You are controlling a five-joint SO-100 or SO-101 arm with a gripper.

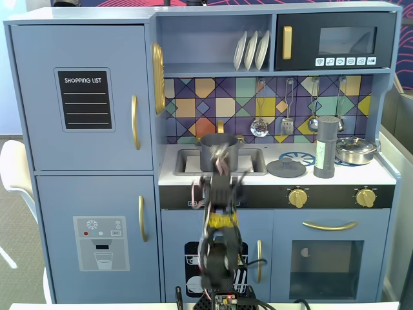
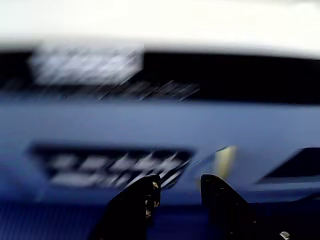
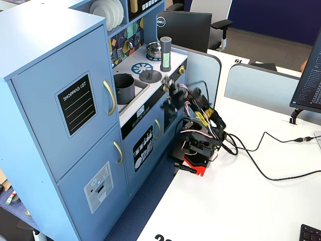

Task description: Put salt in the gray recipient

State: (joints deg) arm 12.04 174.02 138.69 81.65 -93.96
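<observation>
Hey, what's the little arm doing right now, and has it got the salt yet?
Jaws of the gripper open, empty, blurred, low before the toy kitchen. Tall dark-gray salt shaker untouched, upright on the stovetop. Matte gray pot sits in the sink. Flat gray lid lies between.

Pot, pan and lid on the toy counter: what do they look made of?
Pot: matte gray, no glare, likely plastic or painted wood. Pan: shiny silver with bright reflections, looks like metal. Lid: flat dull gray, likely the pot's material.
</observation>
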